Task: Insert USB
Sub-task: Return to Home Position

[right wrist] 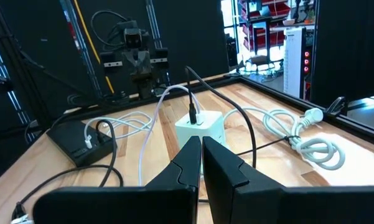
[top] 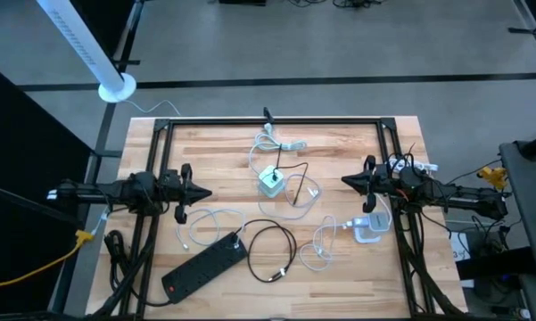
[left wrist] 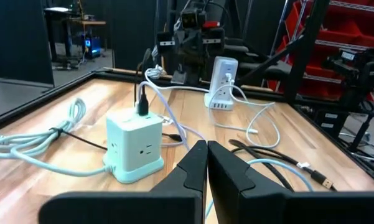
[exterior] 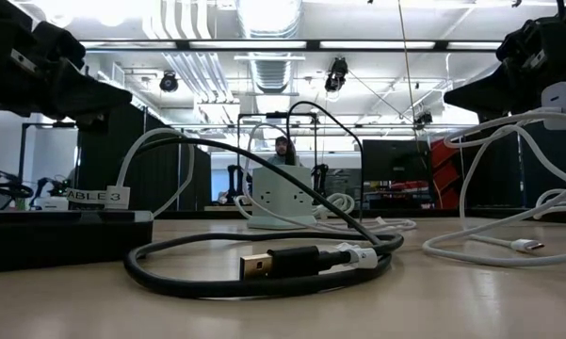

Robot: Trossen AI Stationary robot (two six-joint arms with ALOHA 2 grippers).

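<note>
A mint-green cube outlet [top: 269, 181] stands mid-table with a black cord [left wrist: 141, 99] plugged into its top. A coiled black USB cable [top: 272, 250] lies near the front edge, its gold plug [exterior: 256, 265] resting flat on the wood. My left gripper [top: 205, 193] hovers shut at the table's left, pointing level toward the cube [left wrist: 134, 148]. My right gripper [top: 346, 180] hovers shut at the right, pointing level at the cube [right wrist: 200, 130] from the other side. Neither touches anything.
A black power strip [top: 205, 266] lies at the front left. A white charger [top: 368, 230] stands at the right with white cables looping around it. A bundled white cord [top: 281, 143] lies toward the far edge. A black frame [top: 276, 121] borders the table.
</note>
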